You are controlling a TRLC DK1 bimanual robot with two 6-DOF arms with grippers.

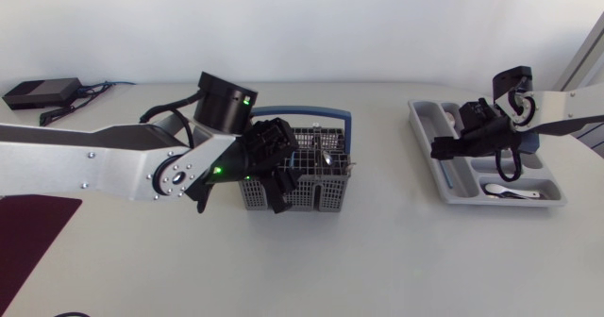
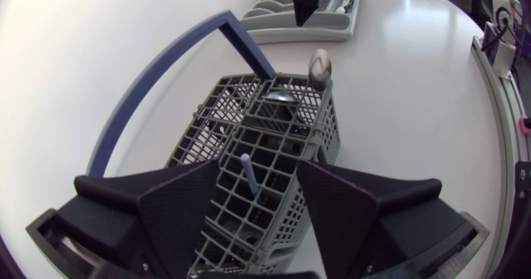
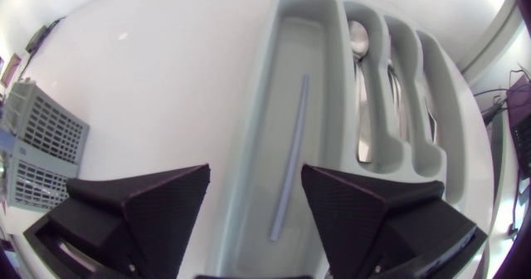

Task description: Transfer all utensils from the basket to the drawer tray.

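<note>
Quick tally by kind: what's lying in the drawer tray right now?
Spoons: 2, one in the slot next to the stick's, the other in the end slot
Thin blue-grey stick: 1
Total: 3 that read clearly in the drawer tray; the two farther narrow slots are too unclear to count.

Open table (image 1: 377, 260) between basket (image 1: 321, 197) and tray (image 1: 422, 138) — blue handle (image 1: 302, 115) arching over basket.
</note>
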